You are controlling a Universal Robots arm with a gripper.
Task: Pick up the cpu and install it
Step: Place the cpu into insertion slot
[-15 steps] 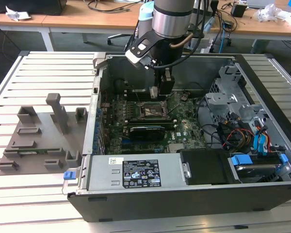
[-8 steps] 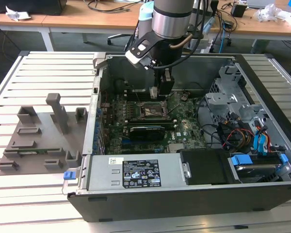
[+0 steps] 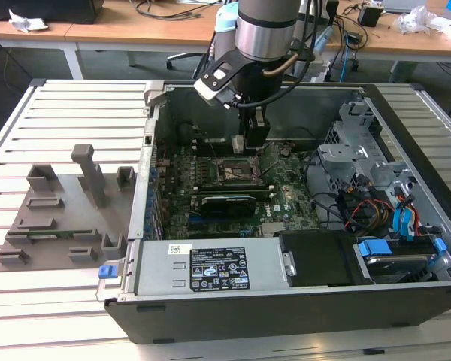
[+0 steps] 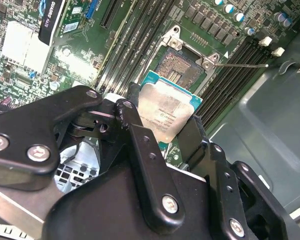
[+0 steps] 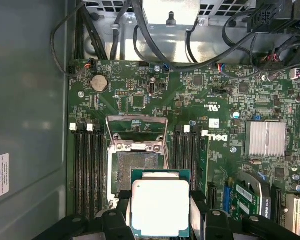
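The gripper (image 3: 248, 143) pinches the cpu (image 5: 160, 207) by opposite edges, lid up, apparently so it hangs level above the open socket (image 4: 180, 70), at six o'clock of the gripper in the exterior view.

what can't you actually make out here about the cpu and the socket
- Underside of the cpu: faces away from the camera in both wrist views.
- Near part of the socket: covered by the cpu in the first wrist view.
- The cpu's side edges: behind the jaws of the gripper shut on them.
- Gap between cpu and socket: in the exterior view the gripper stands in front.
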